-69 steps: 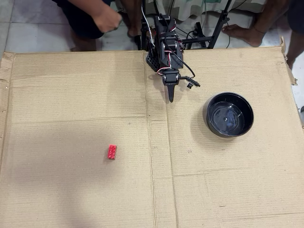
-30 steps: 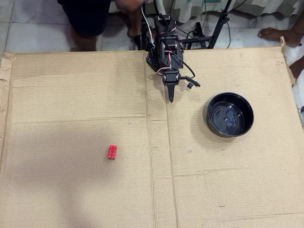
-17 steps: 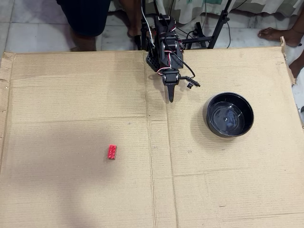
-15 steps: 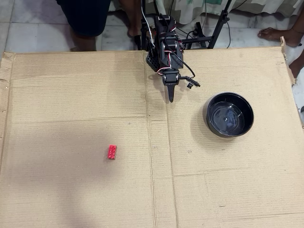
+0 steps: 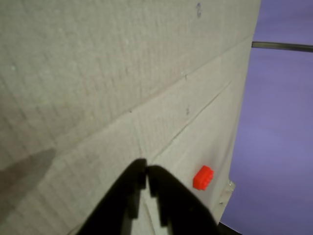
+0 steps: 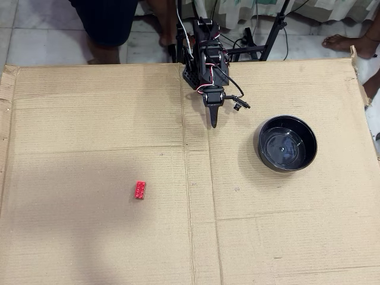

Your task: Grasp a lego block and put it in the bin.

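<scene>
The lego block (image 6: pixel 140 190) is a small red studded brick lying on the cardboard, left of centre in the overhead view. In the wrist view it (image 5: pixel 203 177) sits to the right of the fingers, near the cardboard's edge. The bin (image 6: pixel 257 145) is a glossy black bowl at the right, empty, and out of the wrist view. My gripper (image 6: pixel 213 122) hangs near the arm's base at the top centre, pointing down the sheet, well away from both. Its black fingers (image 5: pixel 146 169) are closed together and hold nothing.
A large cardboard sheet (image 6: pixel 89 107) covers the work area, with creases running across it. People's legs and feet (image 6: pixel 107 24) and black stand legs (image 6: pixel 273 35) are beyond its top edge. A purple surface (image 5: pixel 279 147) lies past the cardboard's edge in the wrist view.
</scene>
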`<state>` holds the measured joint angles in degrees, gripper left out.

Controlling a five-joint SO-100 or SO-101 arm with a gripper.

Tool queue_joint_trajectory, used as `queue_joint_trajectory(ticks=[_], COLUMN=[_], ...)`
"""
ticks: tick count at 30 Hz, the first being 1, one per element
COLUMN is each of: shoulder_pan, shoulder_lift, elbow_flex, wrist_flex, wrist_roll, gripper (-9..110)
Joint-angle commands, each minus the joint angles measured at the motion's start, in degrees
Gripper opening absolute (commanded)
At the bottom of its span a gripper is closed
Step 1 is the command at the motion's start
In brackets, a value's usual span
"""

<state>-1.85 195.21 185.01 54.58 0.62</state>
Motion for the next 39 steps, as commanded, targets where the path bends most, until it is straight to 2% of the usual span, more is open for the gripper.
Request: queue_joint_trajectory(ticks=[1, 12, 17, 27, 35, 39], shoulder_pan=[0.4, 0.5, 0.4, 0.4, 0.5, 0.5], shoulder_lift=[0.7, 0.8, 0.5, -0.3, -8.0, -18.9], elbow_flex=[0.7, 0.7, 0.7, -3.4, -12.1, -16.7], wrist_flex=[0.2, -0.3, -1.6, -5.4, -5.6, -12.0], wrist_roll=[0.2, 1.7, 20.1, 46.9, 64.7, 70.3], gripper=[0, 0, 0, 2, 24, 29])
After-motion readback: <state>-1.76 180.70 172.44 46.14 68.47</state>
